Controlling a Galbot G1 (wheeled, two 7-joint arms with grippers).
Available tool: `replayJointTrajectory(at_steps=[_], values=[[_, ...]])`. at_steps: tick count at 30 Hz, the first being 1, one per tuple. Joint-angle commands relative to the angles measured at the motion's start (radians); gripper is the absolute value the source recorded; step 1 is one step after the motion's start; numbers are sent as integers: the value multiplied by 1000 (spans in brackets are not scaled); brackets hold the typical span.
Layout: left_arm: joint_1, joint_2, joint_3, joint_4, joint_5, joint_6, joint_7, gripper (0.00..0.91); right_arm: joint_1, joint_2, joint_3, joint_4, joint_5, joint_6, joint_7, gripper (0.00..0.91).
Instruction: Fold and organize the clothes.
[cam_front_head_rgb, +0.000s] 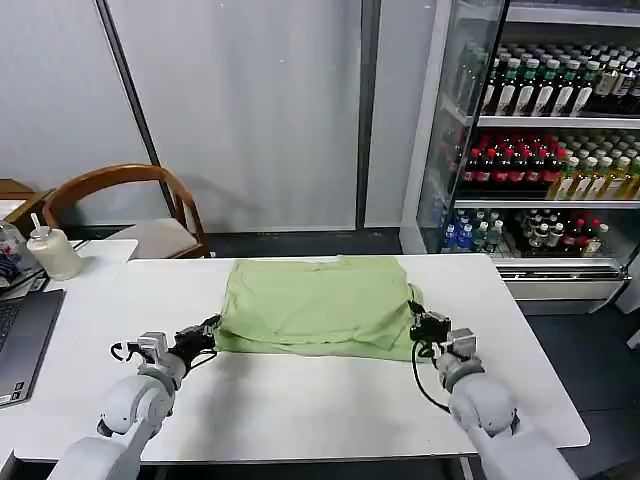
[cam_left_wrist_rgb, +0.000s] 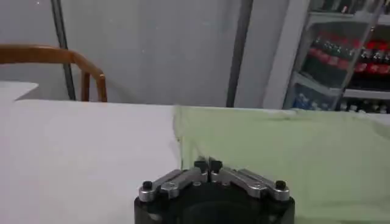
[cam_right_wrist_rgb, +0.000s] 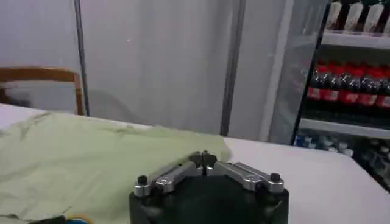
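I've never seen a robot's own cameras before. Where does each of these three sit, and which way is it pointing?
Head view: on the robot's head, looking down at the white table and green shirt; both arms show, left gripper and right gripper at the shirt's near corners.
Left wrist view: low behind the left gripper, facing across the shirt.
Right wrist view: behind the right gripper, facing likewise.
Both wrist views share the shirt, chair and drinks fridge.

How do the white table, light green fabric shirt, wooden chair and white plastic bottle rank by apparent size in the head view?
1. White table
2. Light green fabric shirt
3. Wooden chair, farther away, partly hidden
4. White plastic bottle
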Motion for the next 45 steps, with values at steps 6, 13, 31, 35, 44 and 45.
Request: replayJointTrajectory(at_steps=[6,13,31,35,44,45], values=[[-66,-4,31,79,3,-9,20,10,51,15,-26,-69,-29,10,-6,0],[-84,-5,32,98,3,-12,24,10,65,21,-15,-98,-39,28,-10,0],[-96,-3,57,143,27,-25,37,20,125,54,-40,-203,-88,47,-12,0],[-95,-9,56,160,31,-34,43,20,129,56,-44,-216,-106,45,-8,0],[-99,-1,41,161,29,-35,45,20,132,60,-37,-227,-108,46,-2,0],[-100,-1,42,162,29,-35,45,20,134,62,-36,-227,-108,47,-3,0]])
